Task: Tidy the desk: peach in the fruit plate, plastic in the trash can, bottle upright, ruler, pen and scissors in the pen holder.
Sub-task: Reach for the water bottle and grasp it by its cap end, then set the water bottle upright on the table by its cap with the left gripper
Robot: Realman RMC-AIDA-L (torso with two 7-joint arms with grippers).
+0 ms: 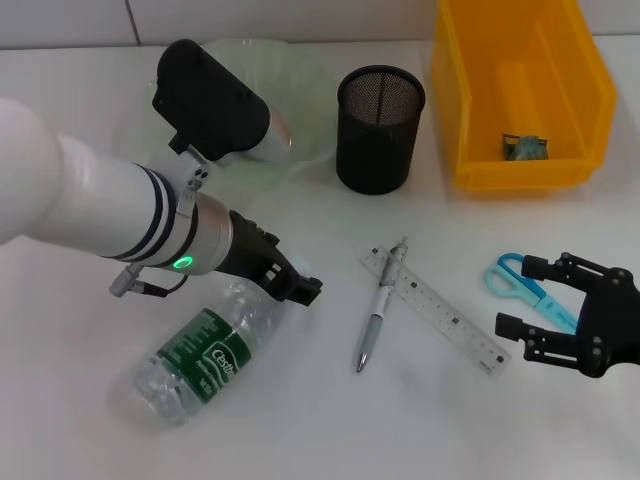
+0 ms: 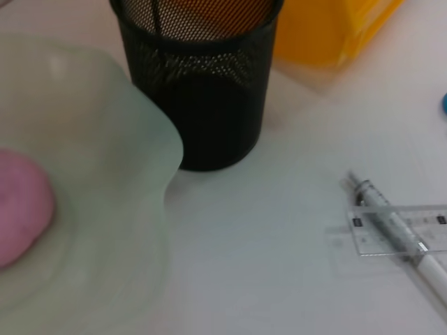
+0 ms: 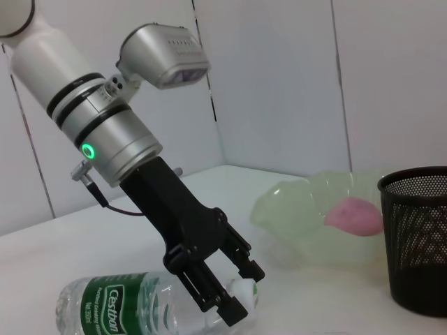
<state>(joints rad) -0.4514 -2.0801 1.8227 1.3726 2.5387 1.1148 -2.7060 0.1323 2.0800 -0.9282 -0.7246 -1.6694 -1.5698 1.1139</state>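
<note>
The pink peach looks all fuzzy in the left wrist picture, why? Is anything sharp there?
In the left wrist view the peach and plate are out of focus, apparently from sitting close to the lens; the pen holder mesh and ruler marks read sharper. In the right wrist view the peach is clearer.

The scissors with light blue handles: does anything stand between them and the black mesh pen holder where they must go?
Nothing stands upright between them. The light blue scissors lie by the open right gripper; only the flat clear plastic ruler and the silver-grey pen lie on the white desk toward the black mesh pen holder.
</note>
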